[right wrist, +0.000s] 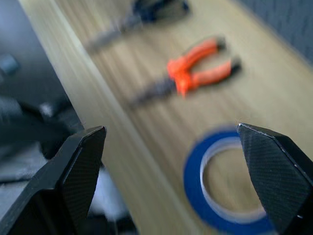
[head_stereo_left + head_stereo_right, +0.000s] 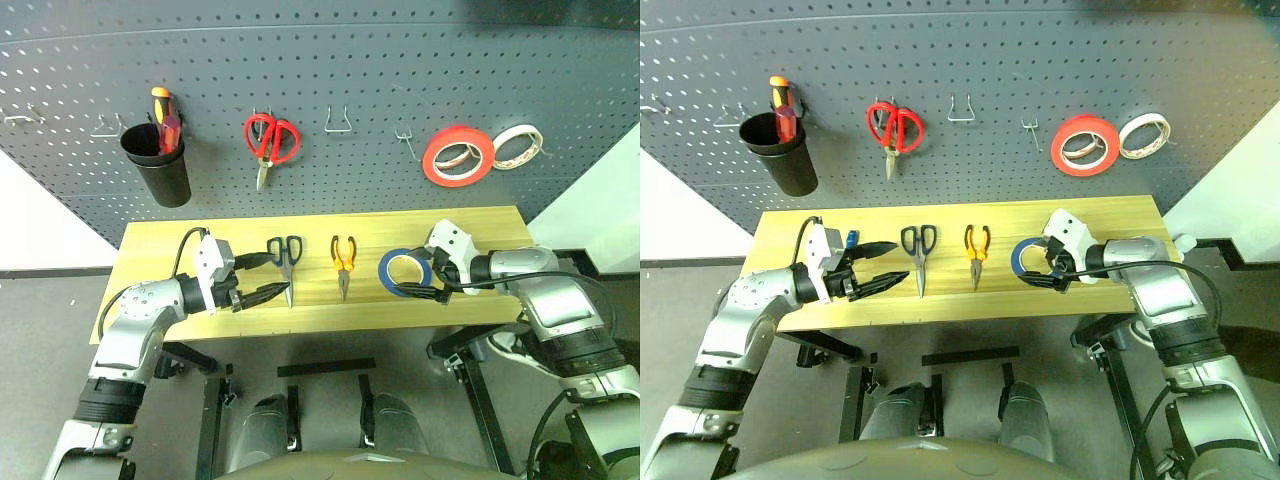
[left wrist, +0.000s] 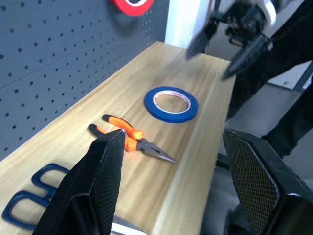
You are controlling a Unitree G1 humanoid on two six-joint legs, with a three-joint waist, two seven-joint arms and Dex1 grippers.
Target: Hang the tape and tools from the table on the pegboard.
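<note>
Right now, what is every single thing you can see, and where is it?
Blue tape: one, on table, right.
Pliers: one, orange-black, table middle.
Scissors: one, dark handles, table.
Blue screwdriver: one, by left gripper.
Table: one, yellow wood.
Pegboard: one, dark grey, behind.
Red scissors: one, hanging.
Red tape: one, hanging.
White tape: one, hanging.
Black cup: one, holding orange-red screwdriver.
Left gripper: open.
Right gripper: open, at blue tape.
</note>
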